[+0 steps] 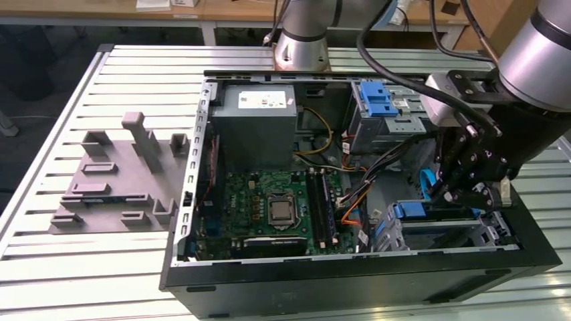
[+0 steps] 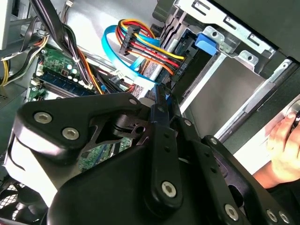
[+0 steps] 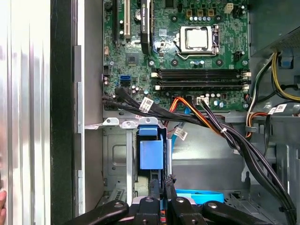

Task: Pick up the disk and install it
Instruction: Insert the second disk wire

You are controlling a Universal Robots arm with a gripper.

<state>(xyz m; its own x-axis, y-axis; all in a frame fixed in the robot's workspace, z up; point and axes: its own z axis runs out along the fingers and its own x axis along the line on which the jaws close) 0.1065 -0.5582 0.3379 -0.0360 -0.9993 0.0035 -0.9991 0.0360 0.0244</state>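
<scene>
The gripper [image 1: 470, 194] stands inside the open case [image 1: 357, 281], low at the corner on the exterior view's right, over the drive bay [image 1: 486, 231]. In the first wrist view its fingers [image 3: 155, 187] are pressed together on a thin blue edge, judged to be the handle of the disk [image 3: 151, 152]; the disk sits upright in the bay slot, its blue part protruding between the metal bay walls. That grip on the narrow handle keeps the fingers clear of the bay walls on each side. In the exterior view the disk [image 1: 412, 210] appears already seated in the bay, beside the gripper, so installation looks far advanced; whether it is latched cannot be told. Bundled cables [image 3: 220, 131] cross just beside the bay, between it and the motherboard [image 3: 187, 51], and lie close to the fingers. A blue flat cable [image 2: 123, 61] loops near the cage [image 1: 386, 110] in the second wrist view. A person's hand [image 2: 286, 145] rests at the case edge, apart from the gripper.
</scene>
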